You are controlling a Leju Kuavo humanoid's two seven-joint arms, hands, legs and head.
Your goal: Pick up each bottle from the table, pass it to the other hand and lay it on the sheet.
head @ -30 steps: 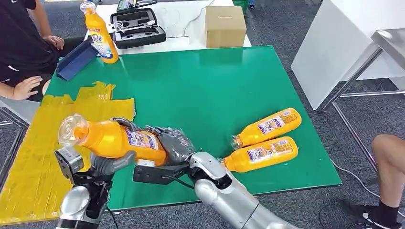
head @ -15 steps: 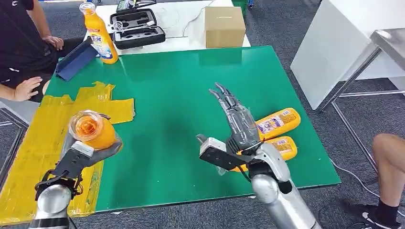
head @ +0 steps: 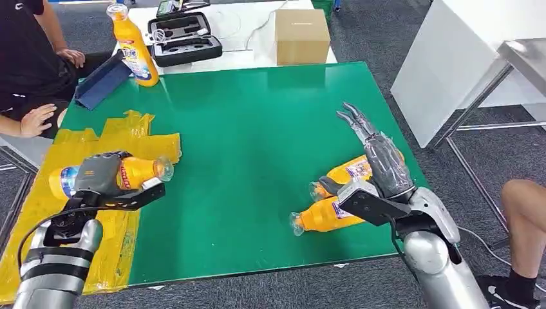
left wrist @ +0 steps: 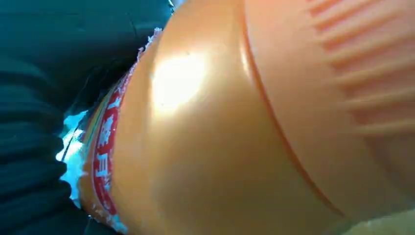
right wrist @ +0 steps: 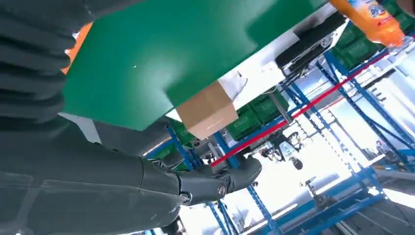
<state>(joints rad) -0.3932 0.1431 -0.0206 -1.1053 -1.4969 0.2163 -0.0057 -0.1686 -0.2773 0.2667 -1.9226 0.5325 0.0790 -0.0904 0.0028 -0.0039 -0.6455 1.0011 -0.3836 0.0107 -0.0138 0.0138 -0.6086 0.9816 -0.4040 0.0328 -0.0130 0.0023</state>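
My left hand (head: 96, 174) grips an orange bottle (head: 132, 172) lying sideways over the yellow sheet (head: 38, 206), cap toward the green table. Up close, the left wrist view has that bottle (left wrist: 235, 127) pressed against the hand. Two more orange bottles lie on the table at the right: one (head: 351, 171) farther, one (head: 322, 216) nearer. My right hand (head: 380, 161) hovers above them, open with fingers stretched out and holding nothing; its fingers (right wrist: 210, 183) stand out against the room beyond in the right wrist view.
An upright orange bottle (head: 133, 46) stands on the green table's far left corner; a black case (head: 185, 38) and a cardboard box (head: 302, 35) stand on the white table behind. A blue folder (head: 103, 80) lies at the far left. A person sits at the left (head: 32, 64); another's leg (head: 525, 212) is at the right.
Both hands were on the bottle a second ago. The right hand let go and swung right over the two lying bottles. The left hand carried the bottle down over the sheet and turned it sideways.
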